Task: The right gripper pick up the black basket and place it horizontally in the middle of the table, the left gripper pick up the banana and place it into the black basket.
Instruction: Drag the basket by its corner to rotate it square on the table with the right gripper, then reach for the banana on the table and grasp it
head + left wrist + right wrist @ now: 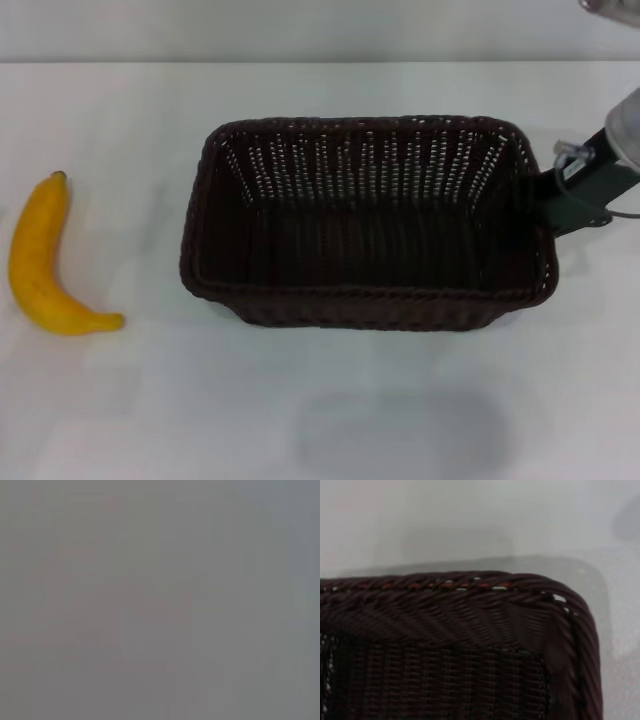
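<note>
Black basket (366, 222) sits with its long side running across the white desk (320, 420), open side up, the braided rim and slotted sloping walls all in the head view. A soft shadow lies on the desk just in front of it, a little apart from its base, so whether the basket rests flat or hangs slightly raised cannot be told.

The right hand (560, 200) is at the basket's right short end, reaching in from the right edge of the head view. Its silver wrist angles down and inward toward the rim, with the dark fingers meeting the rim there. The contact itself is hidden behind the wicker, so whether the fingers are spread or pinching the rim cannot be told. The right wrist view looks down on one rounded corner of the black basket (470, 645), very close, with pale desk (470, 525) beyond the rim; none of the fingers show there.

The banana (42, 258) lies on the desk well apart from the right hand, on the far side of the basket from it, near the left edge of the head view. It curves with its dark stem tip pointing away from the robot, touching nothing else.

The left hand is out of sight; its wrist view shows only flat grey.
</note>
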`<move>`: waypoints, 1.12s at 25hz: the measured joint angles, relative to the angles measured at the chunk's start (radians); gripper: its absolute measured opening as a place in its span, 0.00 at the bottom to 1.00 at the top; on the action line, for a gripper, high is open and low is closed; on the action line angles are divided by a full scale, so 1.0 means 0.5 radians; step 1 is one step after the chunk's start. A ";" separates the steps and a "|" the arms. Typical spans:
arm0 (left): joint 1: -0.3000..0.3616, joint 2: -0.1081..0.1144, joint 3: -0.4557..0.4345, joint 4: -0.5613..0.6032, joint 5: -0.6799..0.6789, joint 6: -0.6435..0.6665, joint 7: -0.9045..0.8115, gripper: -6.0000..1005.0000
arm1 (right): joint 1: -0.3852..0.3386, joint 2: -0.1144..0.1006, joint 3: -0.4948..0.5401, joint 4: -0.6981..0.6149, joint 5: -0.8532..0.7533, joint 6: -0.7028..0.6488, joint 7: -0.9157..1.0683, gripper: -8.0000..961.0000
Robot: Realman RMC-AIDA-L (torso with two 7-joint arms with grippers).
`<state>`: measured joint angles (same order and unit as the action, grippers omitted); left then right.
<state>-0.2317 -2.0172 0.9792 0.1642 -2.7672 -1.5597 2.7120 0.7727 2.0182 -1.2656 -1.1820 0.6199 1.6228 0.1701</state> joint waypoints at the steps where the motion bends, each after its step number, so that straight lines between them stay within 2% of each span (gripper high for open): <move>1: -0.001 0.000 0.001 0.000 0.000 0.001 0.000 0.79 | 0.001 -0.001 -0.026 -0.006 0.002 0.000 0.010 0.16; 4: -0.002 0.001 0.002 0.000 0.000 0.001 0.000 0.79 | -0.016 -0.007 -0.035 -0.021 0.045 0.008 0.027 0.16; 10: -0.003 0.000 0.002 0.000 0.000 0.003 0.000 0.78 | -0.093 -0.004 -0.043 -0.129 0.109 0.038 0.035 0.34; 21: 0.005 -0.013 -0.009 0.000 -0.003 0.001 0.000 0.78 | -0.168 -0.017 0.101 -0.355 0.102 0.201 0.011 0.34; 28: 0.015 -0.019 -0.013 0.006 -0.015 0.040 -0.012 0.77 | -0.339 -0.026 0.233 -0.647 0.159 0.231 -0.052 0.34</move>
<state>-0.2244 -2.0267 0.9729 0.1674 -2.7750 -1.5399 2.7061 0.6034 2.0053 -1.1491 -1.5053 0.6992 1.7382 0.1444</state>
